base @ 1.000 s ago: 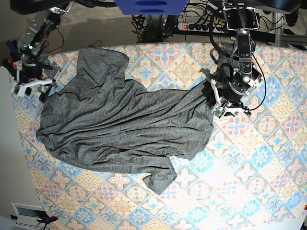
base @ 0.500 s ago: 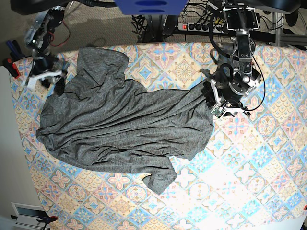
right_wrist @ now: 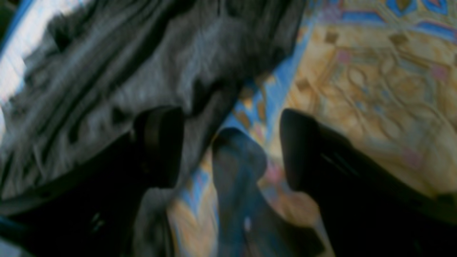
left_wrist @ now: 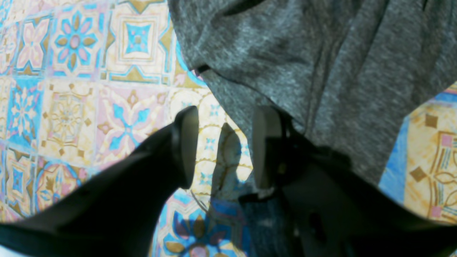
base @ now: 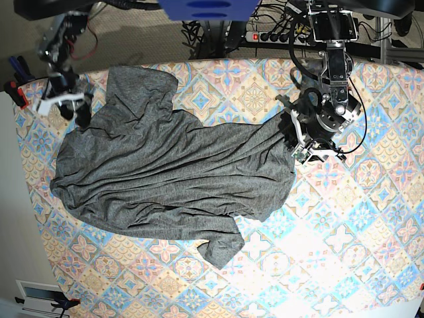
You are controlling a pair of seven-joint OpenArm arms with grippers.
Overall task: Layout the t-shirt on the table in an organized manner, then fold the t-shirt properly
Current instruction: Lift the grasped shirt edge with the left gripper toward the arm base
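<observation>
The left claw (left_wrist: 225, 146) stands open over the bench (left_wrist: 89, 89), one finger (left_wrist: 264, 142) above the edge of the t-shirt (base: 165, 165) beside it, nothing gripped. Farther off, the right claw (right_wrist: 232, 150) gapes wide at the shirt's opposite edge, the wrinkled cloth spreading between both claws.

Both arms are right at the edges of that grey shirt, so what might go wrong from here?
The left gripper has only bare table between its open jaws; the t-shirt hem lies beside one jaw, so closing may miss it. The right gripper stands wide at a bunched edge and may pinch several layers. The cloth is wrinkled, so a pull could skew it.
</observation>
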